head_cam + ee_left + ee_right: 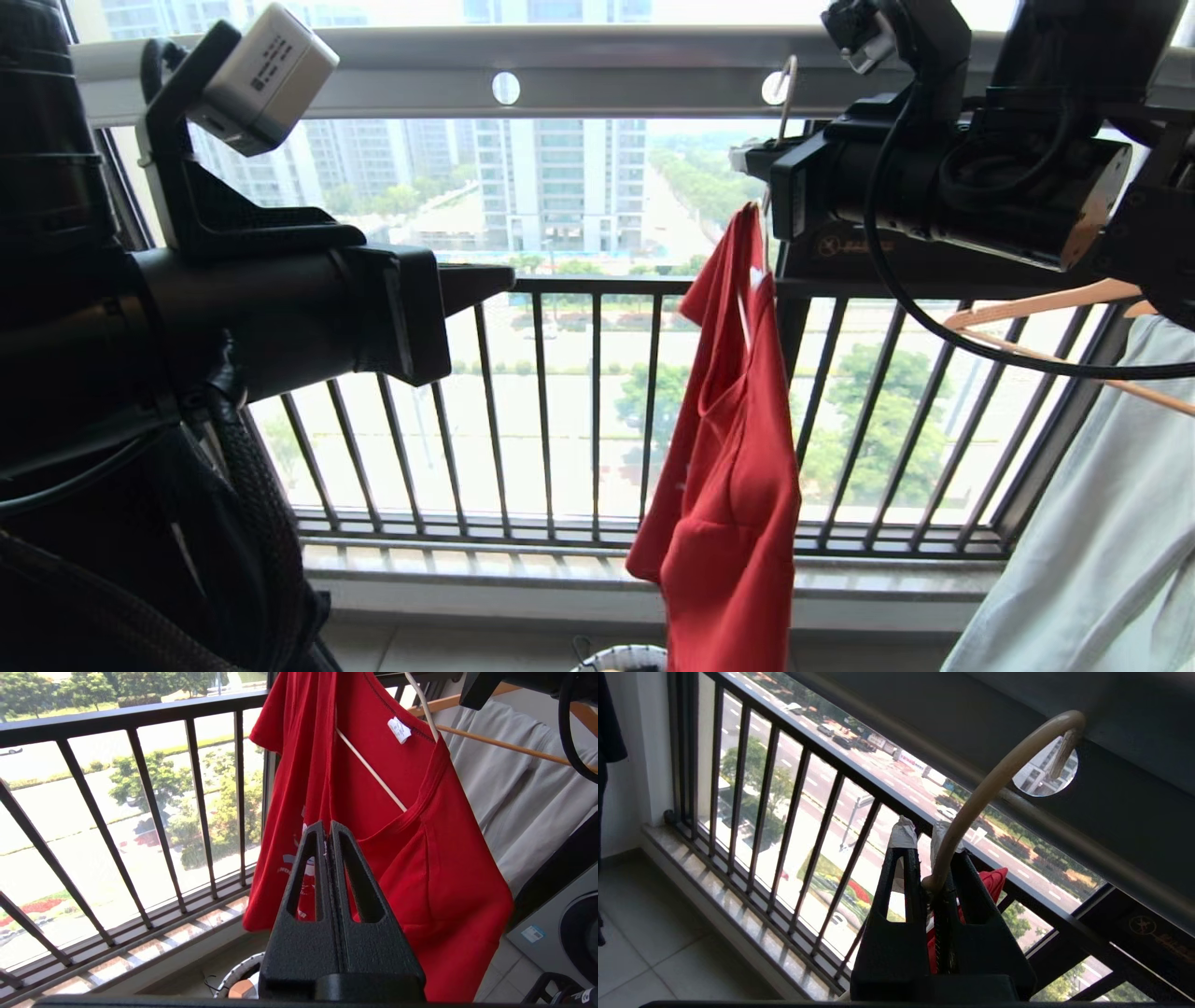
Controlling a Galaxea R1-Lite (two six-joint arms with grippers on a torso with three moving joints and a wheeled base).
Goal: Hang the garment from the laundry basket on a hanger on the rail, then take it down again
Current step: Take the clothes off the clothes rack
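The red garment (738, 448) hangs on the thin white hanger (373, 772), draped in folds below the grey rail (597, 75). The hanger's hook (787, 89) reaches up into one of the rail's round holes (1045, 774). My right gripper (921, 833) is shut on the hanger's neck just under the hook (999, 779), with red cloth (994, 882) showing below the fingers. My left gripper (328, 828) is shut and empty; it sits to the left of the garment (444, 868) at chest height, apart from it. The laundry basket's rim (625, 658) shows on the floor below the garment.
A dark barred window railing (597, 411) runs behind the garment. At the right a pale garment (1102, 541) hangs on a wooden hanger (1074, 308). A washing machine (560, 914) stands at the far right, and a dark garment (607, 728) hangs by the left wall.
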